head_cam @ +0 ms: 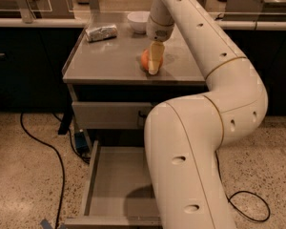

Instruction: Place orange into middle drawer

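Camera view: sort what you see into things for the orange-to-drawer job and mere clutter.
Job: orange on the cabinet top; middle drawer, pulled open below; tool, down at the orange.
Clutter: white bowl; foil packet; black cable.

The pincer (153, 64) is positioned low over the surface (109, 63), right at the orange (145, 59), which is partly hidden behind it. A white bowl (137, 21) and a crumpled foil packet (101, 32) are found farther back. Below, the middle drawer (115, 187) is seen open, partly hidden by the arm (190, 166).
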{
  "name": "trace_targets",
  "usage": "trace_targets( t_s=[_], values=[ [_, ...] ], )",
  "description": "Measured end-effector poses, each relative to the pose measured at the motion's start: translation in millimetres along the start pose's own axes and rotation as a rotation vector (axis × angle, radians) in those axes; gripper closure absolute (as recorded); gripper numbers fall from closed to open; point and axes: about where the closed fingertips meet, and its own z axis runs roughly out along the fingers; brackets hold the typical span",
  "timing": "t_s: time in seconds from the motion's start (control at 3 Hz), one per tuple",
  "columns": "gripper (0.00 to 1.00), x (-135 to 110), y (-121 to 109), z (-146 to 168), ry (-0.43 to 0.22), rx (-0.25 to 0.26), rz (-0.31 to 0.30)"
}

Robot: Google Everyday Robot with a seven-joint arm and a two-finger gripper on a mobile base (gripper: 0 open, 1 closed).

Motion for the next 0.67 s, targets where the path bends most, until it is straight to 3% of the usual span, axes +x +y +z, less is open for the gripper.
trace_targets(
  t_s=[0.33,0.67],
  values=[
    [0.00,0.0,0.0,0.0,0.000,0.000,0.000],
    [0.19,0.0,0.0,0.0,0.000,0.000,0.000]
  ],
)
